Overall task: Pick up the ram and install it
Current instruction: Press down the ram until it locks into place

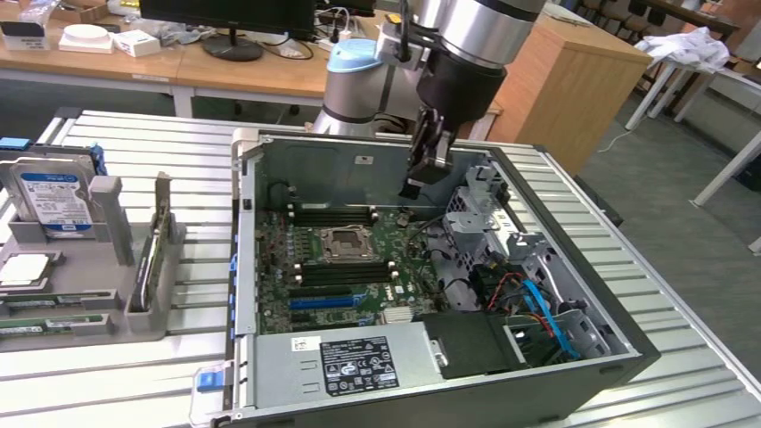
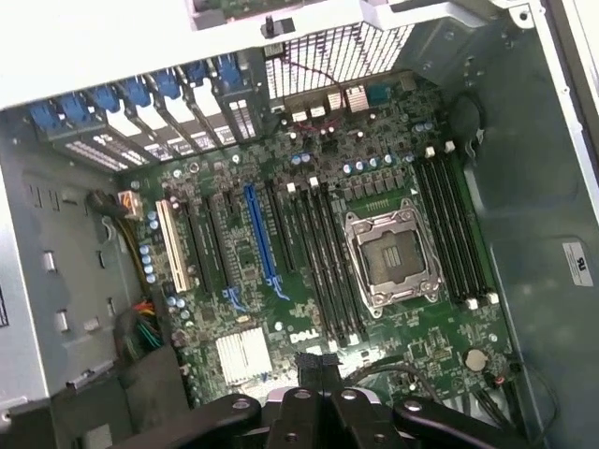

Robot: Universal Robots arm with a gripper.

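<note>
The gripper (image 1: 415, 183) hangs over the open computer case (image 1: 333, 174), shut tight on nothing. It holds no ram to line up with the long slots (image 2: 323, 253) below

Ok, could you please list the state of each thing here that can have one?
Computer case: open, lying on its side.
Processor socket: empty.
Memory slots: look empty.
Hard drive: standing upright in the grey holder.
Gripper: hanging over the open case, above the motherboard.
</note>
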